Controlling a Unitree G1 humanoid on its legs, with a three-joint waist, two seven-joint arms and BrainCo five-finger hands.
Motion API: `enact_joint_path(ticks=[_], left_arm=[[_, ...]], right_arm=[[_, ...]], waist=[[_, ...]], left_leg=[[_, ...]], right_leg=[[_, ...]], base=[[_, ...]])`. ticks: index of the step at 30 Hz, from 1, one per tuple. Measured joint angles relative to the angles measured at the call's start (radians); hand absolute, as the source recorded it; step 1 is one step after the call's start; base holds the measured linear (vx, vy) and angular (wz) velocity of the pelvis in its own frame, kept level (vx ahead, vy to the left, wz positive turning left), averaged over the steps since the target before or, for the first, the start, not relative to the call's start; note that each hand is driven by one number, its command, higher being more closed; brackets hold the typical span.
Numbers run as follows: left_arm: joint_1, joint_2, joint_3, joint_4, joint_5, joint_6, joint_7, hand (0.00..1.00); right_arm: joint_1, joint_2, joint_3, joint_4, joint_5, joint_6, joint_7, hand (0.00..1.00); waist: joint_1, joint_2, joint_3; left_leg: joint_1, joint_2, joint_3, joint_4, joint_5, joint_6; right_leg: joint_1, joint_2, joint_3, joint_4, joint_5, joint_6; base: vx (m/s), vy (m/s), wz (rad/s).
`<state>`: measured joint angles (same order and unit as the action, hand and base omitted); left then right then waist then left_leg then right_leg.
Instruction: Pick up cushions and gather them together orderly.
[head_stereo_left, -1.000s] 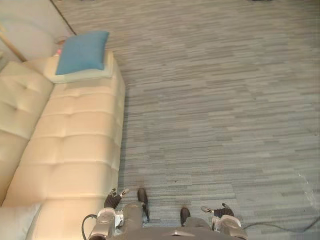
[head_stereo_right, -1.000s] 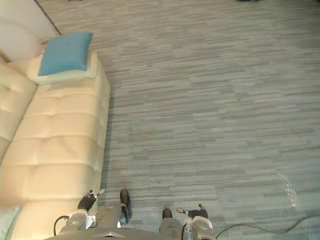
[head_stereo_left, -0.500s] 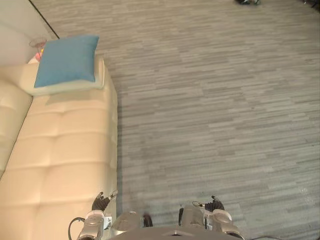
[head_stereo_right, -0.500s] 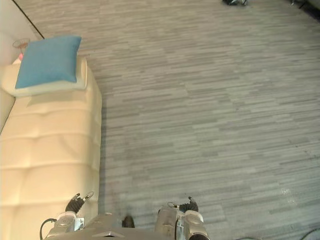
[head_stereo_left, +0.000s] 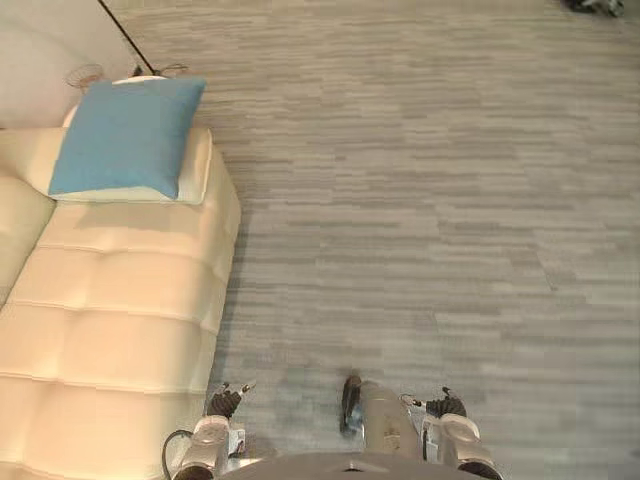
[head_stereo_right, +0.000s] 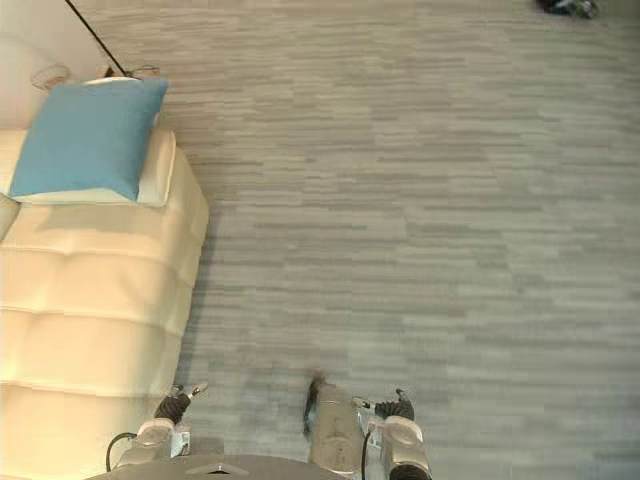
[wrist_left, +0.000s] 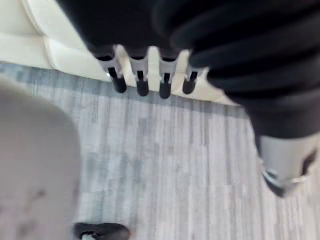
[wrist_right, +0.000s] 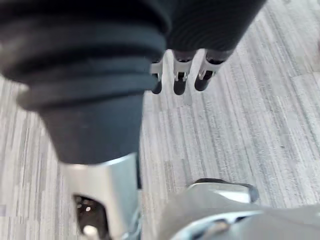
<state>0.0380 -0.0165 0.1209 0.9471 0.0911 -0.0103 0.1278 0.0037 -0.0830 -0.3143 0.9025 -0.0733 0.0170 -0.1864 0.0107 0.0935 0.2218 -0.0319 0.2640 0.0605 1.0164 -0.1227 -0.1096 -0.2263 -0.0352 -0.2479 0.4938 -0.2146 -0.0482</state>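
My left hand (head_stereo_left: 228, 398) hung low beside the front edge of the cream tufted sofa (head_stereo_left: 120, 320), over the grey striped carpet (head_stereo_left: 420, 200). In its wrist view my fingers (wrist_left: 141, 82) pointed straight down in a loose row, spread a little and holding nothing, with the sofa's pale front just past their dark tips. My right hand (head_stereo_left: 443, 404) hung on the other side over bare carpet, well apart from the sofa. Its fingers (wrist_right: 180, 80) were just as slack and empty. The blue cushion (head_stereo_left: 125, 137) lay at the far end of the sofa seat, resting on the cream armrest (head_stereo_left: 195, 170). It covered most of the armrest, so only a pale band showed along the near and right edges. The cushion was well away from my hands. The sofa ran out of the picture at the left and the bottom, so I could see only part of its back and not its near end. Just behind the cushion, by the wall, were some thin wiry shapes (head_stereo_left: 85, 73) that I could not make out. A dark object (head_stereo_left: 592, 6) at the far corner of the carpet was cut off by the picture's edge and too small to name.
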Motion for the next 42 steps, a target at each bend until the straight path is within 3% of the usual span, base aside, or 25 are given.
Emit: enact_joint_path(ticks=[3, 5, 6, 8, 9, 10, 13, 15, 16, 18, 19, 22, 23, 25, 26, 28, 29, 31, 32, 33, 36, 38, 40, 41, 42], left_arm=[[-0.003, 0.003, -0.007, -0.031, -0.002, -0.001, 0.000, 0.00], [0.001, 0.001, -0.006, -0.037, -0.012, -0.007, 0.000, 0.00], [0.000, 0.000, -0.007, -0.043, -0.012, -0.011, 0.000, 0.00], [0.000, -0.003, -0.009, -0.050, -0.011, -0.013, 0.000, 0.00], [0.002, -0.002, -0.016, -0.051, -0.012, -0.014, 0.000, 0.00], [0.000, 0.001, -0.016, -0.050, -0.012, -0.014, 0.000, 0.00], [-0.017, 0.035, -0.024, -0.037, -0.014, -0.016, -0.001, 0.00], [-0.019, 0.041, -0.023, -0.038, -0.023, -0.021, -0.001, 0.00], [-0.018, 0.042, -0.023, -0.031, -0.029, -0.021, 0.000, 0.00], [-0.015, 0.049, -0.038, -0.014, -0.029, -0.019, -0.001, 0.00], [-0.013, 0.059, -0.053, 0.005, -0.029, -0.015, -0.001, 0.00], [-0.001, 0.076, -0.054, 0.015, -0.029, -0.006, 0.000, 0.00], [0.006, 0.078, -0.054, 0.017, -0.029, -0.005, 0.000, 0.00], [0.013, 0.082, -0.051, 0.021, -0.030, -0.005, 0.001, 0.00], [0.013, 0.079, -0.052, 0.027, -0.029, -0.003, 0.002, 0.00], [0.012, 0.079, -0.050, 0.027, -0.030, -0.002, 0.002, 0.00], [0.012, 0.079, -0.046, 0.027, -0.030, -0.002, 0.002, 0.00], [0.009, 0.078, -0.043, 0.035, -0.029, -0.002, 0.004, 0.00], [0.004, 0.069, -0.042, 0.044, -0.029, -0.002, 0.005, 0.00], [-0.002, 0.049, -0.043, 0.049, -0.029, -0.002, 0.003, 0.00], [-0.004, 0.035, -0.037, 0.057, -0.029, -0.003, 0.004, 0.00], [-0.003, 0.028, -0.016, 0.049, -0.030, -0.005, 0.005, 0.00], [-0.004, 0.024, 0.002, 0.039, -0.034, -0.006, 0.011, 0.00], [0.001, 0.024, 0.007, 0.020, -0.052, -0.006, 0.012, 0.00], [0.001, 0.024, 0.006, 0.012, -0.054, -0.006, 0.012, 0.00]], right_arm=[[0.003, 0.034, 0.019, 0.017, 0.010, 0.007, 0.000, 0.00], [0.000, 0.036, 0.016, 0.019, 0.010, 0.010, 0.000, 0.00], [-0.002, 0.036, 0.016, 0.020, 0.010, 0.009, -0.002, 0.00], [0.000, 0.036, 0.015, 0.022, 0.009, 0.009, -0.007, 0.00], [0.006, 0.033, 0.018, 0.028, 0.009, 0.009, -0.014, 0.00], [0.005, 0.032, 0.019, 0.033, 0.009, 0.010, -0.015, 0.00], [-0.009, 0.059, 0.030, 0.064, 0.009, 0.013, -0.014, 0.00], [-0.009, 0.061, 0.030, 0.065, 0.008, 0.014, -0.013, 0.00], [-0.009, 0.054, 0.030, 0.065, 0.007, 0.013, -0.013, 0.00], [-0.007, 0.051, 0.030, 0.065, 0.005, 0.011, -0.011, 0.00], [0.000, 0.056, 0.037, 0.065, 0.004, 0.012, -0.009, 0.00], [0.007, 0.043, 0.042, 0.056, 0.006, 0.007, 0.003, 0.00], [0.002, 0.031, 0.066, 0.056, 0.005, 0.006, 0.004, 0.00], [-0.005, 0.033, 0.074, 0.054, 0.006, 0.003, 0.004, 0.00], [-0.011, 0.033, 0.074, 0.046, 0.006, -0.002, 0.004, 0.00], [-0.014, 0.034, 0.073, 0.048, 0.006, -0.001, 0.004, 0.00], [-0.013, 0.035, 0.069, 0.049, 0.006, -0.001, 0.004, 0.00], [-0.011, 0.032, 0.057, 0.053, 0.005, 0.003, 0.003, 0.00], [-0.012, 0.032, 0.054, 0.054, 0.006, 0.005, 0.003, 0.00], [-0.015, 0.018, 0.048, 0.046, 0.004, 0.003, 0.003, 0.00], [-0.014, -0.002, 0.021, 0.049, 0.001, 0.004, 0.004, 0.00], [-0.003, -0.006, 0.018, 0.055, -0.004, 0.008, 0.003, 0.00], [0.007, -0.009, 0.019, 0.052, -0.003, 0.007, 0.002, 0.00], [0.019, -0.010, 0.020, 0.045, -0.001, 0.007, 0.000, 0.00], [0.022, -0.008, 0.022, 0.045, 0.000, 0.007, -0.001, 0.00]], waist=[[0.017, -0.016, 0.001], [0.031, -0.013, -0.001], [0.036, -0.013, 0.000], [0.043, -0.016, 0.000], [0.055, -0.012, -0.004], [0.061, -0.017, -0.007], [0.054, -0.075, -0.021], [0.064, -0.089, -0.027], [0.069, -0.089, -0.031], [0.061, -0.095, -0.036], [0.044, -0.105, -0.039], [0.037, -0.103, -0.037], [0.032, -0.091, -0.036], [0.021, -0.086, -0.035], [0.007, -0.080, -0.033], [0.006, -0.086, -0.030], [0.006, -0.096, -0.031], [0.000, -0.107, -0.029], [-0.001, -0.095, -0.024], [0.002, -0.066, -0.022], [0.001, -0.055, -0.025], [0.003, -0.052, -0.028], [0.001, -0.042, -0.030], [0.014, -0.039, -0.027], [0.019, -0.035, -0.028]], left_leg=[[-0.150, 0.000, 0.125, 0.002, -0.103, 0.034], [-0.212, -0.024, 0.193, -0.171, -0.139, 0.043], [-0.236, -0.060, 0.204, -0.372, -0.133, 0.041], [-0.242, -0.110, 0.197, -0.641, -0.059, 0.035], [-0.234, -0.141, 0.182, -0.822, 0.145, 0.037], [-0.226, -0.149, 0.183, -0.827, 0.195, 0.070], [-0.235, -0.209, 0.189, -0.782, 0.150, 0.142], [-0.246, -0.216, 0.191, -0.701, 0.076, 0.155], [-0.225, -0.221, 0.195, -0.649, 0.006, 0.161], [-0.158, -0.241, 0.199, -0.660, -0.040, 0.169], [-0.099, -0.264, 0.192, -0.687, -0.064, 0.174], [0.066, -0.291, 0.177, -0.784, -0.075, 0.179], [0.122, -0.282, 0.159, -0.824, -0.075, 0.179], [0.153, -0.270, 0.134, -0.850, -0.075, 0.179], [0.168, -0.245, 0.099, -0.863, -0.091, 0.153], [0.182, -0.227, 0.067, -0.864, -0.108, 0.124], [0.196, -0.220, 0.045, -0.863, -0.125, 0.100], [0.234, -0.193, -0.009, -0.865, -0.169, 0.066], [0.240, -0.180, -0.017, -0.865, -0.177, 0.063], [0.243, -0.166, -0.037, -0.862, -0.179, 0.062], [0.262, -0.150, -0.083, -0.837, -0.172, 0.056], [0.159, -0.131, -0.115, -0.610, -0.166, 0.045], [0.022, -0.096, -0.111, -0.356, -0.113, -0.007], [-0.060, -0.039, -0.052, -0.175, -0.082, 0.006], [-0.077, -0.028, -0.027, -0.143, -0.088, 0.015]], right_leg=[[0.163, 0.006, 0.001, -0.146, 0.005, 0.006], [0.237, -0.002, 0.011, -0.228, 0.016, 0.022], [0.284, -0.014, 0.011, -0.274, 0.019, 0.030], [0.337, -0.034, 0.014, -0.320, 0.015, 0.056], [0.401, -0.039, 0.025, -0.377, 0.001, 0.099], [0.418, -0.042, 0.032, -0.389, -0.003, 0.105], [0.438, -0.105, 0.050, -0.407, 0.032, 0.125], [0.443, -0.122, 0.084, -0.371, 0.045, 0.146], [0.418, -0.133, 0.116, -0.251, 0.043, 0.152], [0.319, -0.172, 0.140, 0.035, 0.080, 0.212], [0.214, -0.204, 0.174, 0.302, 0.115, 0.239], [0.071, -0.227, 0.103, 0.518, 0.011, 0.171], [0.031, -0.210, 0.038, 0.456, -0.038, 0.142], [-0.018, -0.176, 0.010, 0.315, -0.063, 0.129], [-0.054, -0.132, 0.023, 0.136, -0.049, 0.128], [-0.069, -0.105, 0.062, -0.083, 0.037, 0.136], [-0.063, -0.101, 0.102, -0.225, 0.117, 0.142], [-0.017, -0.080, 0.128, -0.294, 0.301, 0.145], [-0.014, -0.066, 0.125, -0.276, 0.296, 0.137], [-0.040, -0.053, 0.120, -0.190, 0.223, 0.131], [-0.087, -0.063, 0.096, 0.008, 0.068, 0.100], [-0.043, -0.063, 0.052, 0.000, 0.030, 0.085], [0.003, -0.054, 0.006, -0.030, 0.022, 0.077], [0.059, -0.038, -0.026, -0.061, 0.005, 0.039], [0.081, -0.035, -0.030, -0.067, 0.002, 0.035]], base=[[0.50, -0.074, -0.10], [0.49, 0.056, -0.10], [0.44, 0.110, -0.10], [0.46, 0.173, -0.11], [0.48, 0.231, -0.20], [0.49, 0.228, -0.19], [0.50, 0.198, 0.16], [0.42, 0.189, 0.09], [0.35, 0.170, -0.10], [0.46, 0.216, 0.02], [0.40, 0.159, 0.26], [0.45, 0.070, 0.19], [0.33, -0.024, 0.21], [0.34, -0.125, 0.45], [0.30, -0.191, 0.63], [0.27, -0.216, 0.63], [0.33, -0.300, 0.65], [0.34, -0.332, 0.58], [0.34, -0.318, 0.42], [0.31, -0.275, 0.28], [0.33, -0.268, 0.32], [0.25, -0.192, 0.51], [0.22, -0.142, 0.54], [0.31, -0.132, 0.50], [0.40, -0.111, 0.38]])
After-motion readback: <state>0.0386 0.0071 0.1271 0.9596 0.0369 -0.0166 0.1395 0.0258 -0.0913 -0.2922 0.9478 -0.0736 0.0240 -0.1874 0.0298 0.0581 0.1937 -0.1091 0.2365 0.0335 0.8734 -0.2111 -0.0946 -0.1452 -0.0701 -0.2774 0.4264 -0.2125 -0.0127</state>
